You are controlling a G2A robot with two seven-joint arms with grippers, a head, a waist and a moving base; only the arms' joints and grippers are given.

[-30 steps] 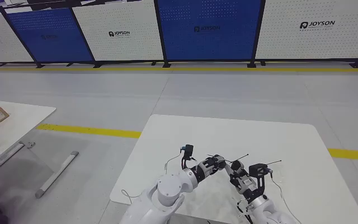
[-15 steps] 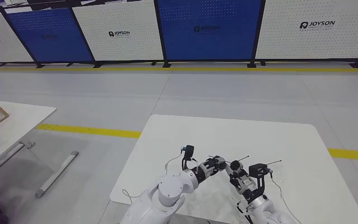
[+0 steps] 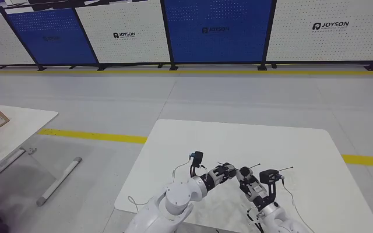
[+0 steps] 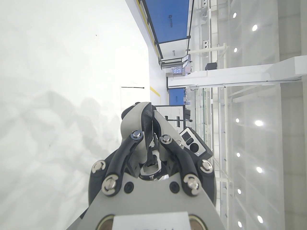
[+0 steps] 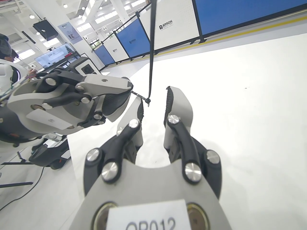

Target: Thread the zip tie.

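Hardly anything has moved in the last second: in the top view the two grippers, side by side over the near part of the counter (image 3: 245, 140), have drawn only a touch closer. The left gripper (image 4: 148, 111) is pinched tight on one end of the black zip tie (image 5: 151, 48), and the strap shows as a thin dark line between its pads. The right gripper (image 5: 154, 94) is just beside it, with its fingers spread to a moderate gap and holding nothing. A short stub of the zip tie sticks out from the left gripper to its small square head, which has the tip of a second tie poking through it and sits in the gap between the right gripper's fingers, touching neither. From there the second tie rises steeply, clear of the counter, to a blurred thicker end. Farther out, a third tie (image 4: 132, 87) lies flat on the right part of the counter, well short of its far edge. Beyond the counter stands a row of blue and white panels (image 3: 218, 29).
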